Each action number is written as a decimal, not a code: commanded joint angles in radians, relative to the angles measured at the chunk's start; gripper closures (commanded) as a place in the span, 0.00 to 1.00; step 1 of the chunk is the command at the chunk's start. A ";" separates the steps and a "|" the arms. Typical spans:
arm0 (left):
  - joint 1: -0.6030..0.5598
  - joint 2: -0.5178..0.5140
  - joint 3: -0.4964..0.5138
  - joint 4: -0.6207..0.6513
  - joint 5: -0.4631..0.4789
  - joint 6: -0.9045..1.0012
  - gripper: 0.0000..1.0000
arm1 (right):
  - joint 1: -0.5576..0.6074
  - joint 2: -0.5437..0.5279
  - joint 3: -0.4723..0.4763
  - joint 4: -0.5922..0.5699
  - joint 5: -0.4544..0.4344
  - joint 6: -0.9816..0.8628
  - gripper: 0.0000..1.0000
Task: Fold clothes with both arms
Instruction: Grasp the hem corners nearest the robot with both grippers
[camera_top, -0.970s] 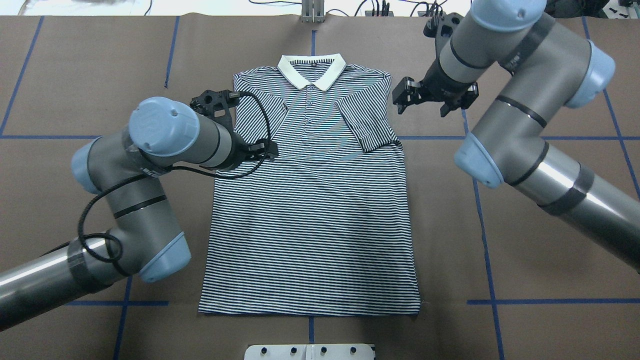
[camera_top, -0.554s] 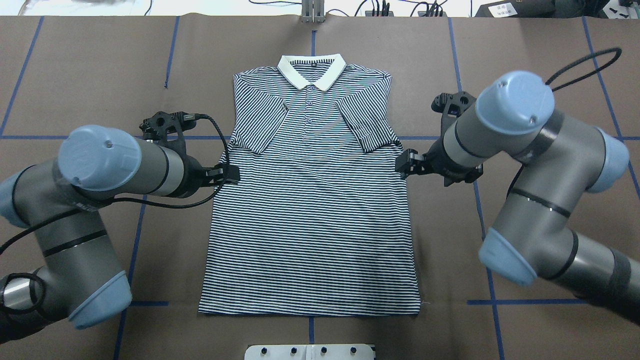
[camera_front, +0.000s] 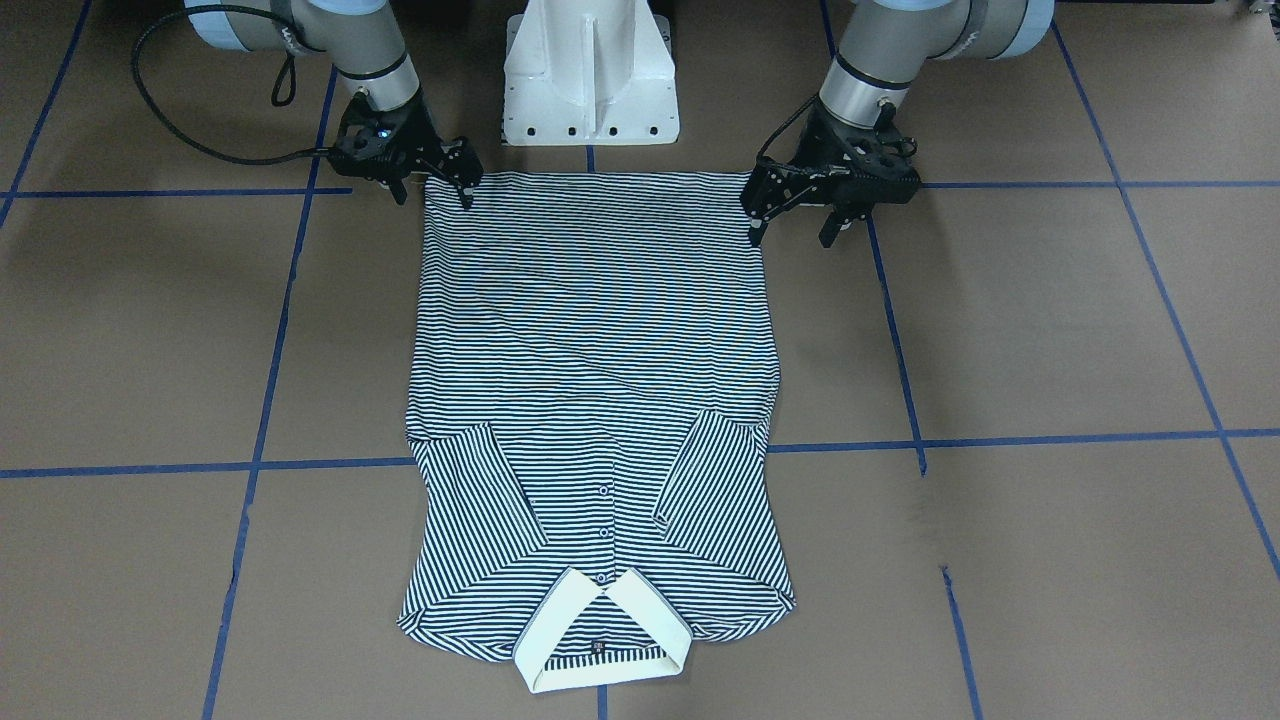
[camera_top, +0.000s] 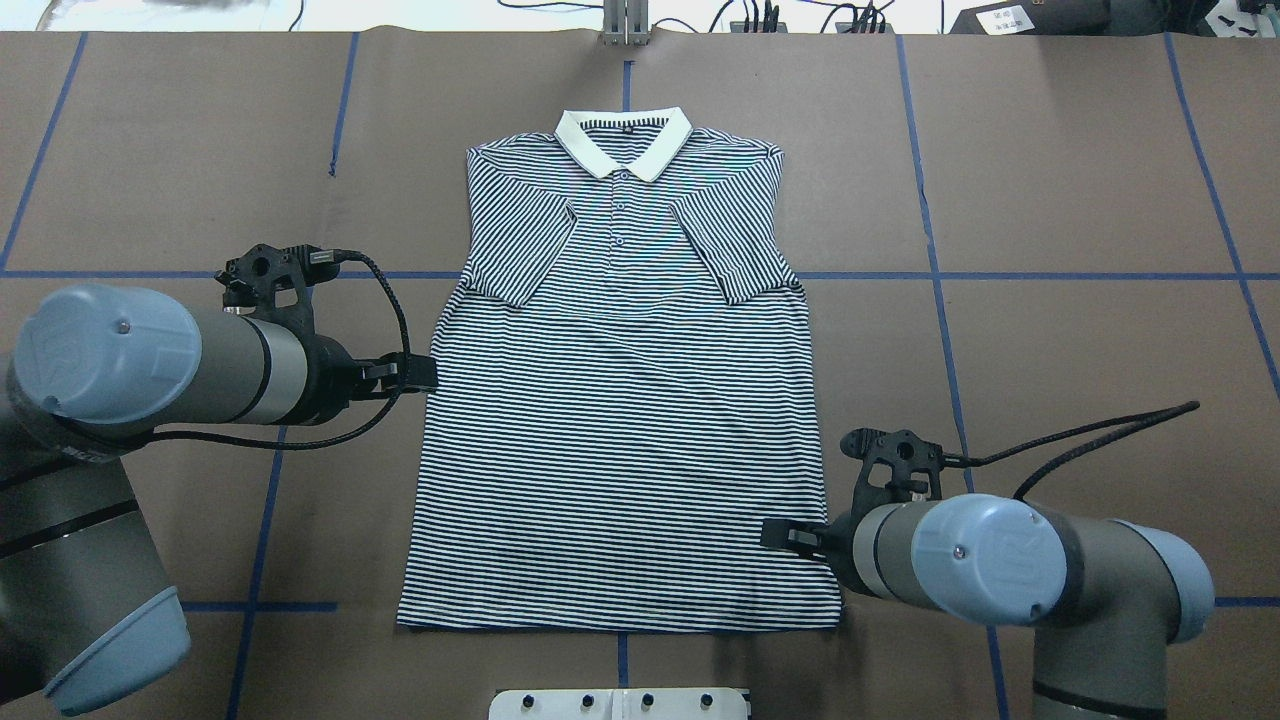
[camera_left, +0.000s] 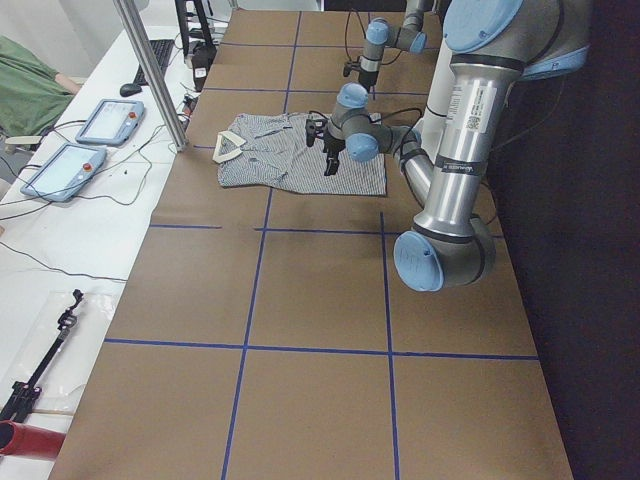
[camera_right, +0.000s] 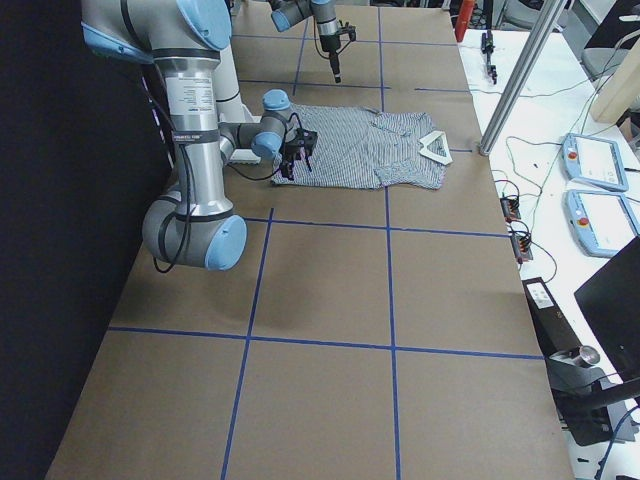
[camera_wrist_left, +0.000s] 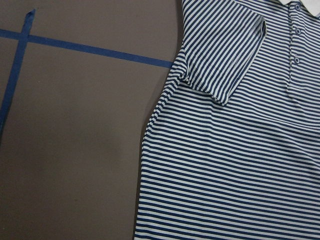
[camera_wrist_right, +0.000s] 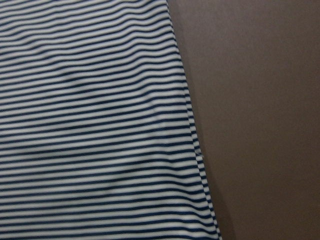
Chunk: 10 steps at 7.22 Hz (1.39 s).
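The striped polo shirt (camera_top: 620, 420) lies flat and face up on the brown table, collar (camera_top: 623, 145) at the far side and both sleeves folded in over the chest. My left gripper (camera_top: 408, 374) hovers at the shirt's left side edge, about mid-body. In the front-facing view the left gripper (camera_front: 793, 225) is open with nothing between its fingers. My right gripper (camera_top: 785, 535) is at the shirt's right side edge just above the hem. There the right gripper (camera_front: 432, 185) is also open and empty. The wrist views show only the striped shirt (camera_wrist_left: 240, 150) (camera_wrist_right: 90, 125) and bare table.
Blue tape lines (camera_top: 1090, 276) grid the brown table. The robot's white pedestal (camera_front: 590, 80) stands just behind the hem. A white plate (camera_top: 620, 703) sits at the near table edge. A metal post (camera_left: 150, 70) and tablets (camera_left: 105, 120) stand beyond the collar end.
Both arms have swung back toward the robot. The left gripper went from the left sleeve to the mid side edge, the right from beside the right shoulder to near the hem. The shirt stayed still.
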 joint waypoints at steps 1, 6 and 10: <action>0.000 0.000 -0.001 0.001 -0.003 0.001 0.00 | -0.077 -0.052 0.004 0.019 -0.071 0.020 0.00; 0.002 -0.004 0.002 0.001 -0.006 0.002 0.00 | -0.114 -0.049 -0.012 -0.001 -0.065 0.023 0.01; 0.004 -0.006 0.004 0.001 -0.007 0.002 0.00 | -0.113 -0.043 -0.010 -0.001 -0.057 0.020 1.00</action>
